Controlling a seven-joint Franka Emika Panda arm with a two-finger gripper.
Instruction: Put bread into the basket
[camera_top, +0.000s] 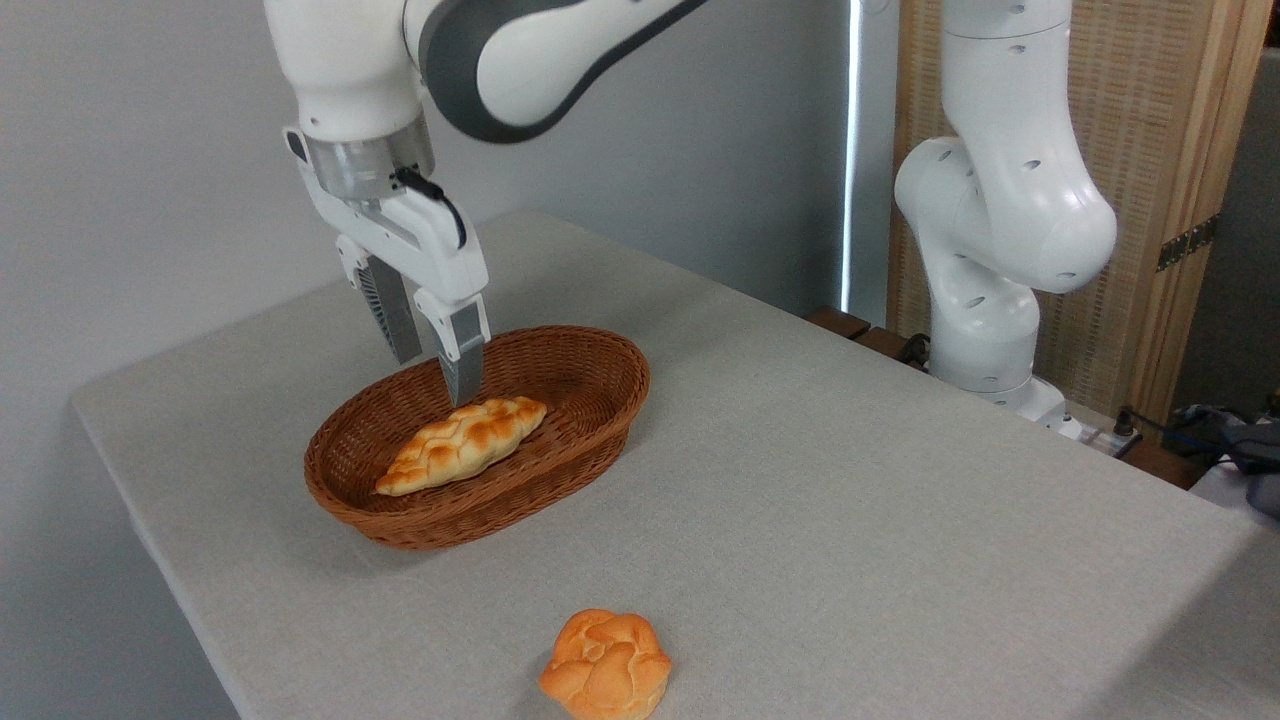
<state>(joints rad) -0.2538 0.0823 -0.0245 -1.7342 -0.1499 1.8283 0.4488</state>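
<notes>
Bread (462, 444) lies in basket (590, 420); parted gripper (436, 378) hides rear wall.

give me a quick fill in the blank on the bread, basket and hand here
The braided bread lies inside the ____.
The hand above the bread is ____, holding nothing.
The round bun sits on the ____, outside the wicker basket.

Missing words: basket; open; table
</notes>
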